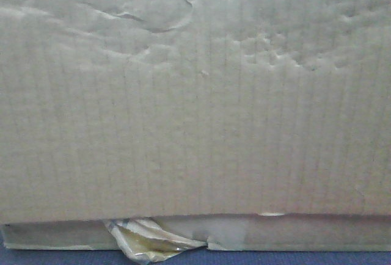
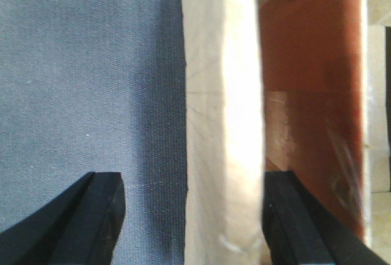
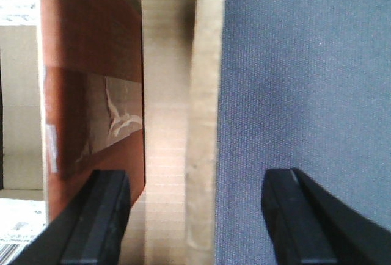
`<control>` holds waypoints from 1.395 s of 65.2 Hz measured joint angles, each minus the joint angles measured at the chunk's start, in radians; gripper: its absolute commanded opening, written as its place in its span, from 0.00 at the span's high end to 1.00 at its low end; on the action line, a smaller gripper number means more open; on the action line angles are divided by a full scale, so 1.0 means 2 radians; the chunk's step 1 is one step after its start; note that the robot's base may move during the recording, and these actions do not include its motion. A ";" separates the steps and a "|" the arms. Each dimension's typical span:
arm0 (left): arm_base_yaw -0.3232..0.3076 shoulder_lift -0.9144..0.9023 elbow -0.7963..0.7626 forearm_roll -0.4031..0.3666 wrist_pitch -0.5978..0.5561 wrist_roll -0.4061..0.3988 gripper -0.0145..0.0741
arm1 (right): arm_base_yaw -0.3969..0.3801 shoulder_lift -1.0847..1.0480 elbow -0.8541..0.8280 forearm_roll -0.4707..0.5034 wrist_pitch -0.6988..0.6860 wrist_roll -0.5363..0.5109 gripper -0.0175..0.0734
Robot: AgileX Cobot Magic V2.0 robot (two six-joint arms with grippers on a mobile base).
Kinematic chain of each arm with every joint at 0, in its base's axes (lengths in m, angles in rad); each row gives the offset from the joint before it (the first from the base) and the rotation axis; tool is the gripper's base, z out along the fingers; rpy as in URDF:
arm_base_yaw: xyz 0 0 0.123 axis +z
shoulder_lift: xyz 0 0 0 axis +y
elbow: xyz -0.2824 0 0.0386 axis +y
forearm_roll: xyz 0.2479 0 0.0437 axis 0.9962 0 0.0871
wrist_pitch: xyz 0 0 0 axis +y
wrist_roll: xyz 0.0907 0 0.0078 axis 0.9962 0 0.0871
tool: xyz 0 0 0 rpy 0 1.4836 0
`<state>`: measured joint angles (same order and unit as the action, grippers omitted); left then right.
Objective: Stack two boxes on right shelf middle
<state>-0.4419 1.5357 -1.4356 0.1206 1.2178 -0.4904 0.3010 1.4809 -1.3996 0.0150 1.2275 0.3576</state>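
The taller cardboard box [image 1: 195, 106] fills almost all of the front view, creased and dented. Under it lies the flat thin box [image 1: 305, 233], with torn yellowish tape [image 1: 146, 240] hanging from its front. My left gripper [image 2: 195, 216] is open. The flat box's pale edge [image 2: 220, 124] runs between its fingers, close to the right finger [image 2: 293, 222]. My right gripper [image 3: 198, 216] is open too, with the cardboard edge [image 3: 204, 124] between its fingers. A reddish-brown taped panel [image 2: 311, 94] lies beside that edge, also in the right wrist view [image 3: 91, 51]. The shelf is out of view.
Blue-grey cloth [image 1: 305, 257] lies under the flat box. It shows in the left wrist view [image 2: 85, 82] and in the right wrist view [image 3: 305, 82]. The boxes block everything beyond them in the front view.
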 measured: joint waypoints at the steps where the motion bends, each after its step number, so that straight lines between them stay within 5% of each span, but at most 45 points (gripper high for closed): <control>1: 0.000 0.000 0.000 0.000 0.000 0.000 0.42 | 0.000 0.000 0.000 0.000 0.000 0.000 0.42; 17: 0.000 0.000 0.000 0.000 0.000 0.000 0.46 | 0.000 0.000 0.000 0.000 0.000 0.000 0.64; 33: 0.000 0.000 0.000 -0.005 -0.003 0.000 0.97 | 0.002 0.000 0.000 -0.019 0.000 0.006 0.98; 67: -0.002 0.000 -0.006 0.024 -0.001 -0.035 0.96 | 0.050 0.000 0.000 -0.077 -0.003 0.057 0.97; 91: -0.002 -0.019 -0.084 0.106 -0.022 -0.048 0.96 | 0.066 0.002 -0.076 -0.145 -0.057 0.099 0.97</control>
<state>-0.4456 1.4979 -1.6029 0.3327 1.1741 -0.5859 0.4339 1.4847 -1.5509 -0.2744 1.1141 0.5562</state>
